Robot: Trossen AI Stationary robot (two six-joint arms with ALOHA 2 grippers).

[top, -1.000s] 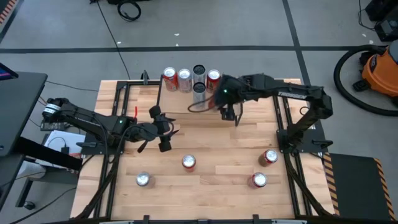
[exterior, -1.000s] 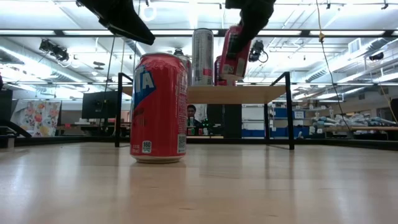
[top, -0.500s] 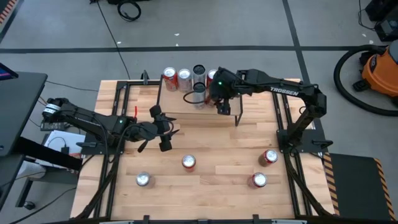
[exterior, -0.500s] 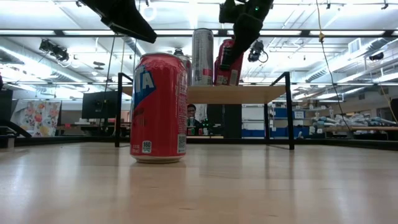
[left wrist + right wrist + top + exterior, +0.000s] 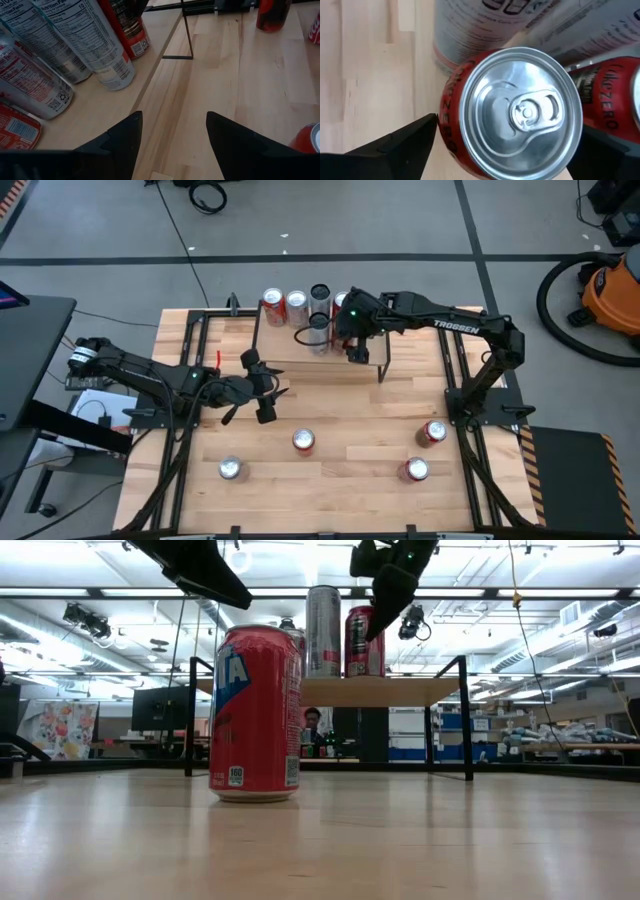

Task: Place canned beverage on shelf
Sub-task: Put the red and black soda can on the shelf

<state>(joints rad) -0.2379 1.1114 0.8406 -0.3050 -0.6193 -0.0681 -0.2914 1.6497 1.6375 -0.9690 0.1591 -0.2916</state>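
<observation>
From above, the left gripper [image 5: 268, 390] is hanging over the middle-left of the table [image 5: 340, 405], well apart from every can. In its own wrist view the dark fingers [image 5: 125, 140] are showing a gap between their tips, standing about half open, pinching nothing.

Moving right, a red can [image 5: 303, 441] is sitting on the near-middle of the table. The high view reduces it to a small silver top, while the low view is showing it large and upright [image 5: 255, 712] in the foreground. More cans [image 5: 231, 469] are standing along the near edge of the table.

At the far edge, the shelf [image 5: 300, 345] is carrying a row of cans. The low view is showing its plank top [image 5: 370, 690] raised on black legs, with a tall silver can [image 5: 324, 631] and the red canned beverage [image 5: 364, 641] standing upright on it, just beside each other.

The right gripper [image 5: 352, 330] is hovering over that red can. Its wrist view is looking straight down on the can's silver top [image 5: 517, 112], with one finger [image 5: 402, 145] at each side, spread wide and apparently clear of the can.
</observation>
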